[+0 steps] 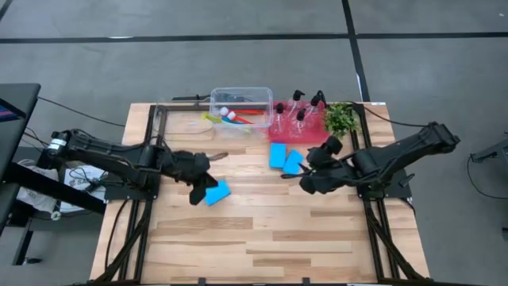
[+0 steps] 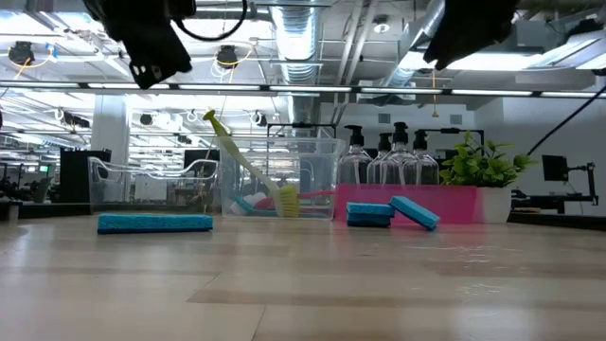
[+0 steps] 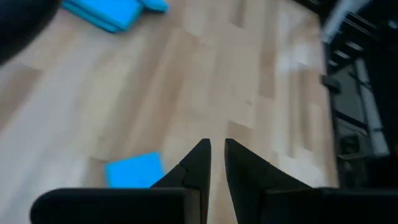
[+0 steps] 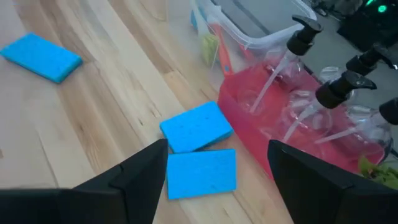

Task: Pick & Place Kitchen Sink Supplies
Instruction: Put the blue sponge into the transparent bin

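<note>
Left gripper (image 3: 213, 163) raised off the wooden table (image 1: 262, 230), fingers nearly together with only a thin slit between and nothing held, one blue sponge (image 1: 217, 192) flat on the wood just beside and below its tips. Right gripper (image 4: 217, 163) also up in the air, fingers spread wide and empty, two more blue sponges (image 4: 198, 126) below and just ahead, one leaning on the other. Past those, four pump bottles (image 1: 298, 111) standing in the red tray (image 1: 287, 133), brushes (image 1: 235, 117) in the clear tub (image 1: 240, 95) beside it, a green plant (image 1: 340, 117) off to the tray's other side.
</note>
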Robot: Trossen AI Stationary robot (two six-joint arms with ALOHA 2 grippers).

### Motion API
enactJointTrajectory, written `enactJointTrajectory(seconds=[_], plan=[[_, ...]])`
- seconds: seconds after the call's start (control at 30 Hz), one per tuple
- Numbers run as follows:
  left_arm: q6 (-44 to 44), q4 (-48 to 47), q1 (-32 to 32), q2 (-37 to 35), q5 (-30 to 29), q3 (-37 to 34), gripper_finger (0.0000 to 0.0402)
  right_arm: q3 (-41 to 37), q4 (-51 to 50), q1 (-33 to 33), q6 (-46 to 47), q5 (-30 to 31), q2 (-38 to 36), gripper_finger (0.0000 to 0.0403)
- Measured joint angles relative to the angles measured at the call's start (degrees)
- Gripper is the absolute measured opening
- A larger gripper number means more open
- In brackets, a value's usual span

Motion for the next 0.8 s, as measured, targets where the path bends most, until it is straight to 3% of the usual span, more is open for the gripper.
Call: enactJointTrajectory(seconds=[0.17,0.37,0.6,0.8], plan=[[-5.64,5.43,-7.02,2.52,-1.55,-2.34,0.0059,-2.04,0.00,0.64,-2.92,-0.03,-2.75,0.0270],[-12.52,6.78,-12.91,8.53,-6.66,-5.31,0.0110,-2.85,-0.08,0.60,-7.75,-1.04,-2.79,0.0270],[-14.62,6.45,-12.17,15.80,-16.72,-6.47,0.0148,-2.85,0.72,3.76,-9.68,-3.93,-3.42,0.0270],[-14.51,5.65,-9.10,21.55,-17.97,-6.45,0.0150,-2.85,2.12,7.44,-9.65,-3.21,-5.24,0.0270]])
